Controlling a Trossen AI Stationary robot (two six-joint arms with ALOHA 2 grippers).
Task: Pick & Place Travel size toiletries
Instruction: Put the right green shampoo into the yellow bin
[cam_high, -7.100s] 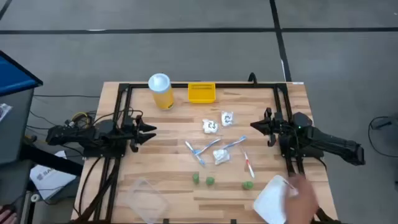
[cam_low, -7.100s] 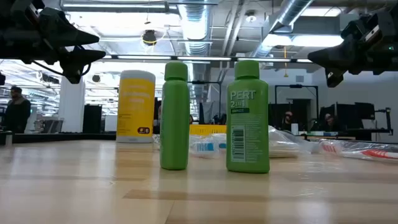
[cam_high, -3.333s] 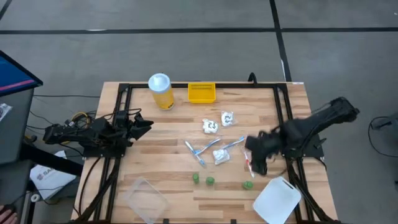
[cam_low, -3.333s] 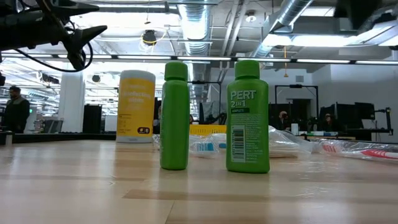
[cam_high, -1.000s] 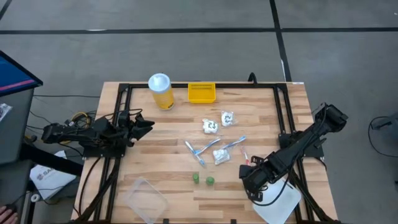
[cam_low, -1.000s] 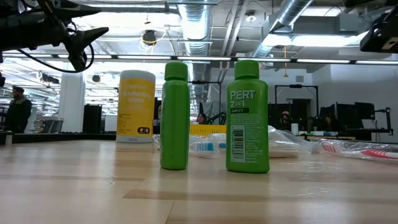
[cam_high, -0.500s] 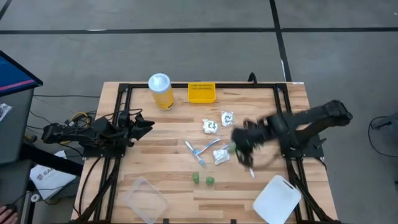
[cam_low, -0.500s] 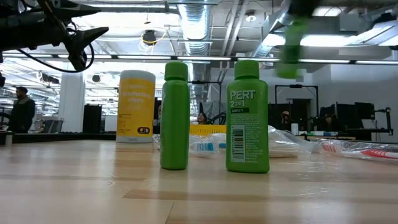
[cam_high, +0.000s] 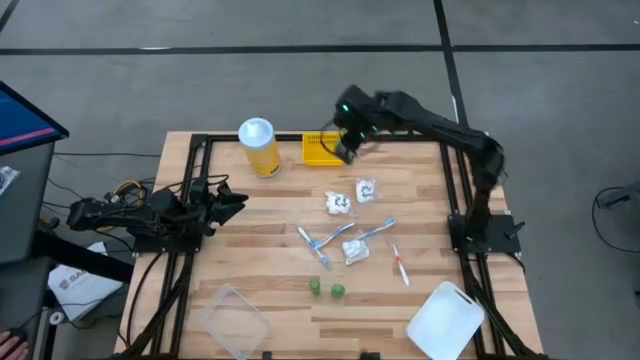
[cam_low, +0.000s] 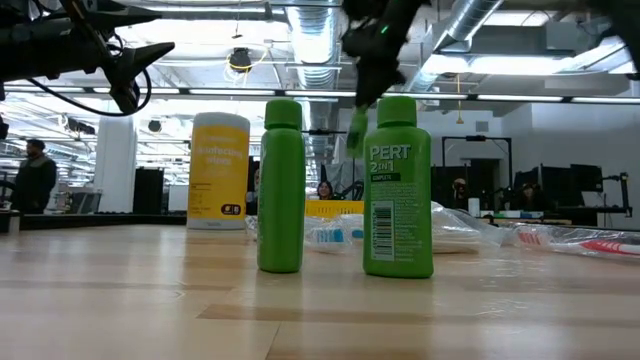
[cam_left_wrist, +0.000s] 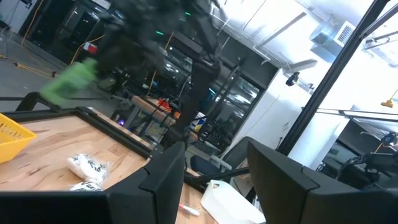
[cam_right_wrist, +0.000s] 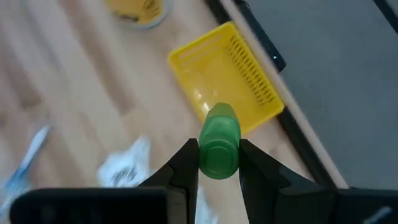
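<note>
My right gripper (cam_high: 346, 150) reaches to the table's far edge and is shut on a small green bottle (cam_right_wrist: 219, 144), held over the yellow tray (cam_right_wrist: 231, 81). Two more green bottles (cam_high: 315, 286) (cam_high: 338, 291) stand upright on the table near its front edge. Blue-white toothbrushes (cam_high: 320, 244) (cam_high: 375, 232), a red-white one (cam_high: 400, 266) and white packets (cam_high: 340, 203) (cam_high: 366, 190) (cam_high: 355, 252) lie flat mid-table. My left gripper (cam_high: 238, 200) waits open at the left edge. My right gripper pinches the green bottle's sides (cam_right_wrist: 219, 163) between its two fingers (cam_right_wrist: 186, 167), coming from above and pointing down. The bottle's rounded end (cam_right_wrist: 219, 127) sticks out past the fingertips. It is lifted clear and hangs slightly tilted below the gripper (cam_low: 356, 130), over the tray's near rim.
A tall yellow jar with a white lid (cam_high: 258, 146) stands left of the tray (cam_high: 324, 148). A clear container (cam_high: 232, 316) lies at the near left and a white lid (cam_high: 445, 320) at the near right. A black frame (cam_high: 452, 180) runs along the table's sides.
My right gripper has risen from the table's near right with the third green bottle shut between its fingers. It has swung fast over the packets toward the far edge and now hangs over the yellow tray. The bottle is lifted clear.
</note>
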